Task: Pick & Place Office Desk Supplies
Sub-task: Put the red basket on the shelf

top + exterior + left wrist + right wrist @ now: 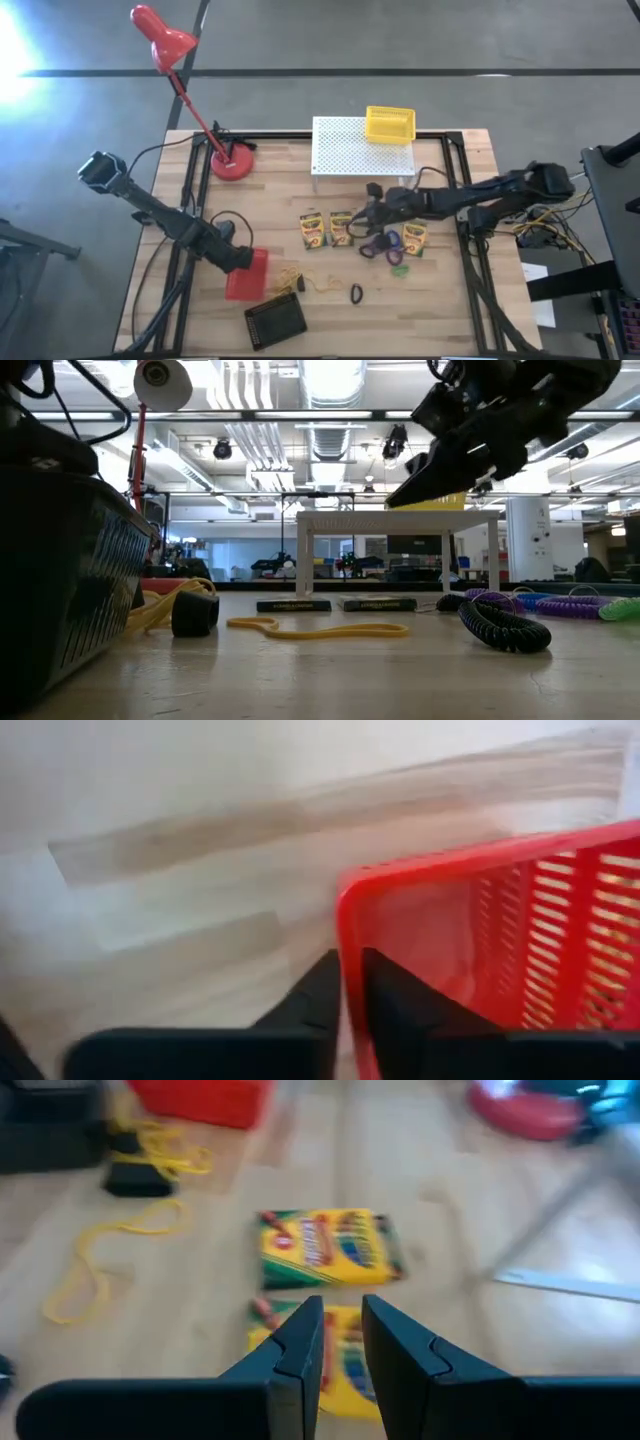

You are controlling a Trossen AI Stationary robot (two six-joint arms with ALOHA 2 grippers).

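Three yellow-and-green crayon boxes [312, 229] [342, 228] [414, 238] lie flat mid-table. Purple rings [385, 243], a green ring [398, 270] and a black ring [356, 293] lie near them. The yellowish rubber-band tangle [300, 280] with its black piece [195, 613] lies between the boxes and a red basket [250, 280]. My right gripper [368, 213] hovers raised over the middle crayon box [345, 1365], fingers narrowly apart, holding nothing. My left gripper [243, 258] is shut on the red basket. My left gripper [350, 970] pinches the red basket's rim [345, 915] at a corner of its wall, one finger inside the basket and one outside. The fingers point almost straight down, the arm reaching in from the table's left. Whether the basket is lifted off the table, I cannot tell.
A black basket [275, 320] sits at the near edge beside the red one. A white perforated stand [360, 145] carries a yellow basket [390, 123] at the far edge. The red desk lamp's base [232, 163] stands far left. Bare wood shows at the near right.
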